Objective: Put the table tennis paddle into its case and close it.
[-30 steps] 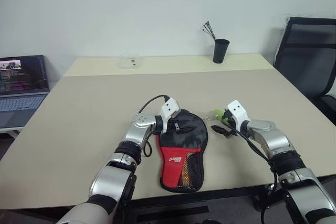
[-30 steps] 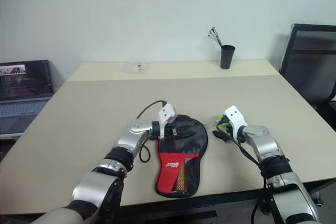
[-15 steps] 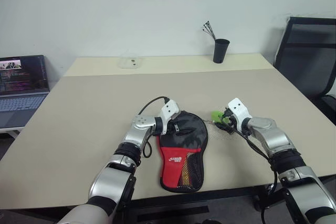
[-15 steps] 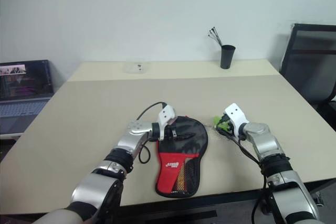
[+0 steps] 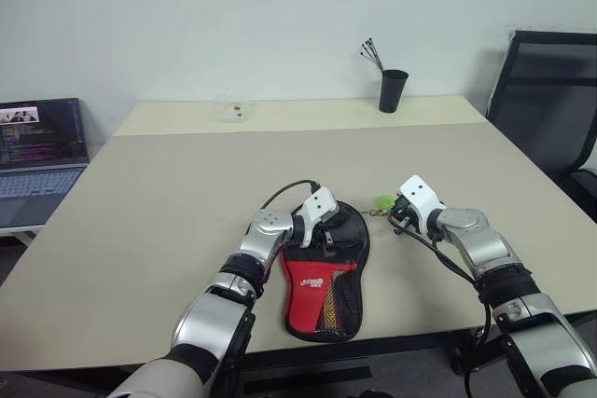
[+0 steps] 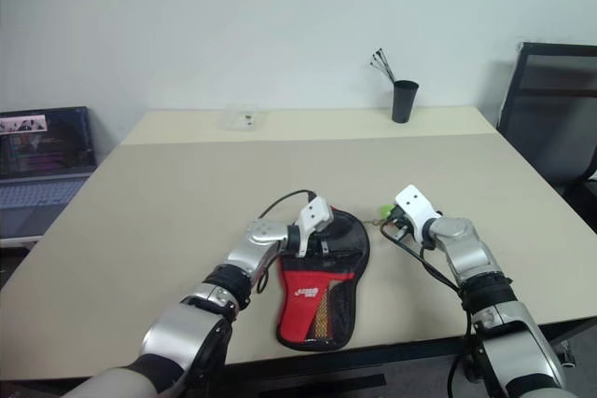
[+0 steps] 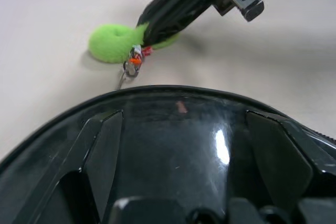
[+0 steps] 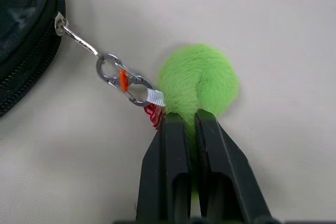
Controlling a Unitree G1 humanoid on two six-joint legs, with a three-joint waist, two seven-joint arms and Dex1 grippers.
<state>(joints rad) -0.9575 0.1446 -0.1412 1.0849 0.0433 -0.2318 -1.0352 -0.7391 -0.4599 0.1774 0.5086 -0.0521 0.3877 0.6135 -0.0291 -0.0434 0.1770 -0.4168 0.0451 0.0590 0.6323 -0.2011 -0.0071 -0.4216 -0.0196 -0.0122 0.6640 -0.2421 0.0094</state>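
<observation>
Beige table point(image 5: 187, 184) holds one case point(image 5: 326, 277); right claw point(image 8: 189, 124) pinches its one green pompom point(image 8: 202, 80), left claw point(image 5: 326, 230) wide.

text: white logo on the case point(image 5: 319, 283) red panel | wording too small, possibly a brand name

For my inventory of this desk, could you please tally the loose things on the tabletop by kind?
Paddle case: 1
Green pompom clipped to the case's zipper pull: 1
Black cup holding sticks: 1
Small clear container: 1
Total: 4
</observation>
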